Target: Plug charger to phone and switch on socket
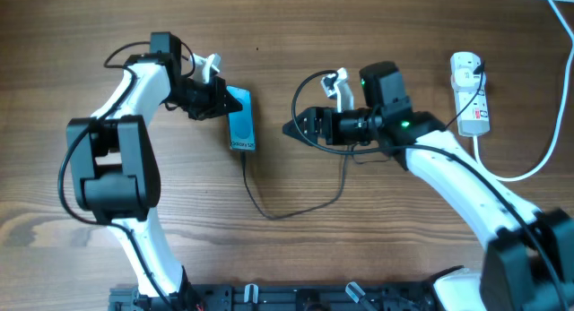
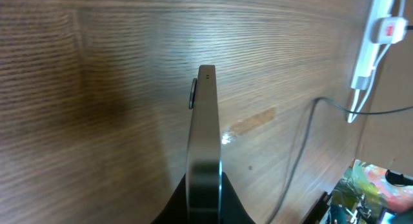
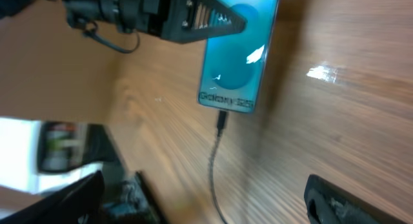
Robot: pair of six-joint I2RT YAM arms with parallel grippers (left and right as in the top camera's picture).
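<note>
Left claw (image 1: 231, 101) pinching phone (image 1: 242, 128); right claw (image 1: 292, 128) spread.
The right wrist and overhead views show the charger (image 3: 213, 164) tip meeting its lower edge.

The bench (image 1: 359, 257) is being shown as brown wood grain with a smooth, faintly shiny finish. The phone (image 1: 241, 130) is being seen with a glossy screen and a satin, metallic-looking edge. The charger (image 3: 211, 169) is being shown as thin matt black cable, the socket (image 1: 470, 96) as smooth white plastic.
</note>
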